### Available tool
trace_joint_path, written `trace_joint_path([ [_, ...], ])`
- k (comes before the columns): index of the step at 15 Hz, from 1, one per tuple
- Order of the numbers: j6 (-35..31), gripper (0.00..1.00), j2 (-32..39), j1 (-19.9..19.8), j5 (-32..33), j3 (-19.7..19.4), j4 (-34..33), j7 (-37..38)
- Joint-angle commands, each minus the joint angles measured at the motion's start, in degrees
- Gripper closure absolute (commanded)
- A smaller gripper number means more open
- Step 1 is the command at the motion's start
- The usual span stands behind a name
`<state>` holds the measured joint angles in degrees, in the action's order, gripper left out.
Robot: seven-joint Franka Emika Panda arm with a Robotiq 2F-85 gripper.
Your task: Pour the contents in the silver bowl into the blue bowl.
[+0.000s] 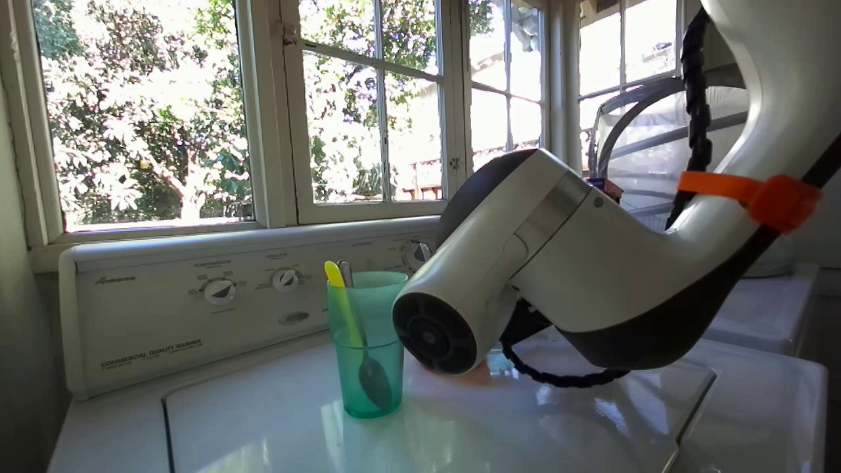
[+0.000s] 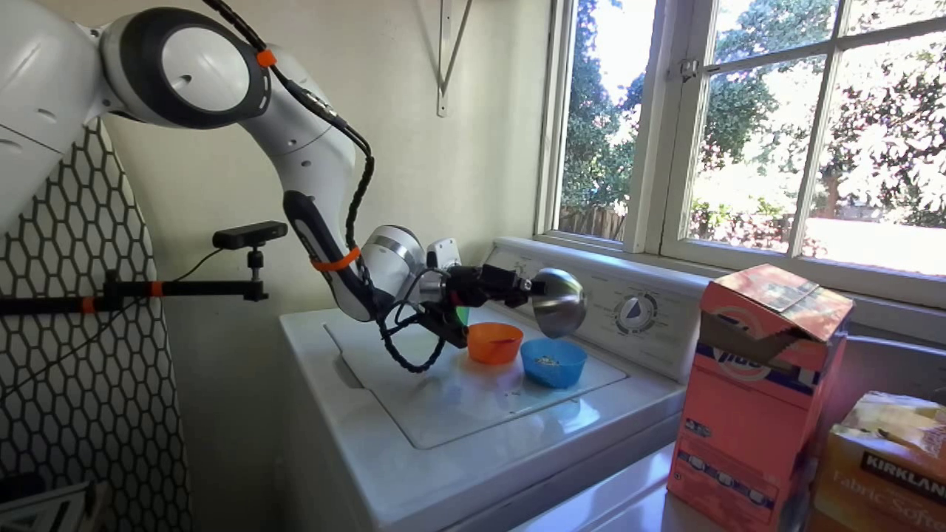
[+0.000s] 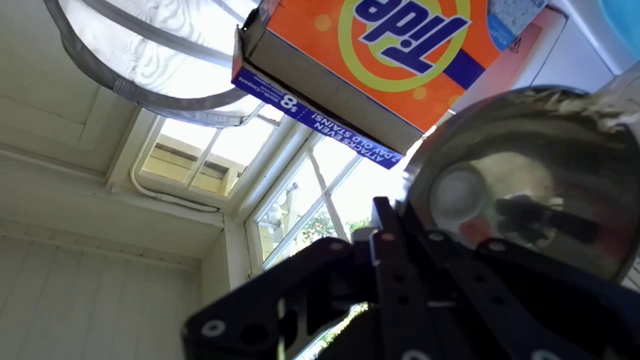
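My gripper (image 2: 533,287) is shut on the rim of the silver bowl (image 2: 563,304) and holds it above the washer. The silver bowl is tipped steeply on its side, over the blue bowl (image 2: 554,367). Light speckled contents (image 2: 547,360) lie in the blue bowl. In the wrist view the fingertips (image 3: 397,212) pinch the edge of the silver bowl (image 3: 520,185), and some contents (image 3: 580,106) show blurred along its lower lip. A corner of the blue bowl (image 3: 622,22) shows there too. In an exterior view the arm hides the gripper and the silver bowl.
An orange bowl (image 2: 494,344) stands beside the blue bowl. A teal cup (image 1: 368,387) holding a spoon and a yellow utensil stands on the washer lid (image 2: 443,414). A few crumbs (image 2: 511,394) lie on the lid. A Tide box (image 2: 746,414) and a Kirkland box (image 2: 879,473) stand nearby.
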<state>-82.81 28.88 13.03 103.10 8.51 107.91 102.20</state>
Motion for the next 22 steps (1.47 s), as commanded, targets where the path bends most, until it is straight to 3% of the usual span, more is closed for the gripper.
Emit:
trace_joint_path([
  [1, 3.43, 0.99, -0.1, 0.35, 1.76, 0.07, 0.59, 1.11],
  [5, 6.24, 0.99, 0.18, 0.57, 1.99, 0.13, 0.36, 1.58],
  [12, 4.99, 0.99, 0.06, 0.39, 2.73, 0.54, 0.46, 1.16],
  [16, -7.51, 0.99, -2.95, -3.11, -0.62, 2.76, 1.42, 1.63],
  [22, -18.72, 0.99, -5.95, -6.96, -7.51, 2.03, 1.37, 0.3],
])
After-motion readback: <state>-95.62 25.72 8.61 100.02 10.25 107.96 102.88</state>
